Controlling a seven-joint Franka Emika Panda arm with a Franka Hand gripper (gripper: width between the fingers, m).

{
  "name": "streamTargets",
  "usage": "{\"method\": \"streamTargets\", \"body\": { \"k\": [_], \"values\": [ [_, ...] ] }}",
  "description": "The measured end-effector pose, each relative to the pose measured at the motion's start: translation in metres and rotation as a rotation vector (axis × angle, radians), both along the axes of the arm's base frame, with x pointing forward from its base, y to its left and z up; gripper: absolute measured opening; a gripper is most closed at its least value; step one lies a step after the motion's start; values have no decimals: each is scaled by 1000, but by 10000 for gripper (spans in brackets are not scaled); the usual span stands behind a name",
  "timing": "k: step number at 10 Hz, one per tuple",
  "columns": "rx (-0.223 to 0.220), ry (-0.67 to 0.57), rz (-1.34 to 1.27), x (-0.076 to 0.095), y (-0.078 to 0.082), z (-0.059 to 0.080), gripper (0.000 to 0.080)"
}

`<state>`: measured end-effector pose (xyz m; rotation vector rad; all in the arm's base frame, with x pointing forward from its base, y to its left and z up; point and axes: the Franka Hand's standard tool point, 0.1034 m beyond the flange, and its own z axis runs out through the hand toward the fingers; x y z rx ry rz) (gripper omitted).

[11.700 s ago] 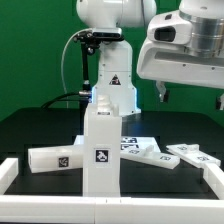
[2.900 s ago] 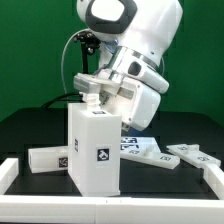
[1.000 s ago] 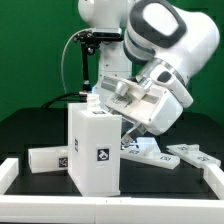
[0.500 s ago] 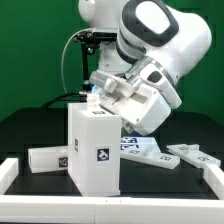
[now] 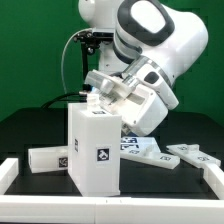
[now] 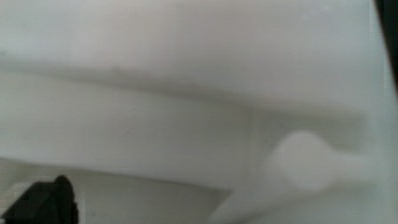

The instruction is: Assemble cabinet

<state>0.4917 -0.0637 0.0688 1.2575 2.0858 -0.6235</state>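
Note:
The cabinet [image 5: 94,150] stands upright near the table's front, a tall white box with tag markers on its front and side faces. My gripper [image 5: 99,100] sits at the cabinet's top rear edge, with the arm's bulky white wrist tilted above and to the exterior view's right of it. The cabinet's top and the hand hide its jaws. The wrist view is blurred and filled with white panel surface [image 6: 160,110] very close up. A rounded white knob-like bump [image 6: 313,160] shows there, and one dark fingertip [image 6: 50,200] at the edge.
A loose white panel [image 5: 52,158] with a tag lies at the exterior view's left of the cabinet. More tagged panels [image 5: 190,154] lie at the right. The marker board [image 5: 132,144] lies behind the cabinet. A white rail [image 5: 16,172] borders the table front.
Over the last second the wrist has swung a little toward the exterior view's left and closer over the cabinet's top. The cabinet has been turned since the earliest picture, but the loose panels have not moved.

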Motion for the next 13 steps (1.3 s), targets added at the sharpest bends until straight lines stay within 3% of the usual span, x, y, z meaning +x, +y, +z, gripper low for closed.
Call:
{"method": "streamTargets", "body": {
  "k": [4,7,9,10,12,13],
  "values": [
    [6,23,13,3,-15,1,797],
    [32,24,14,2,-13,-2,797],
    [32,24,14,2,-13,-2,540],
    [32,24,14,2,-13,-2,540],
    [33,25,14,2,-13,-2,221],
    [33,24,14,2,-13,-2,221]
  ]
}}
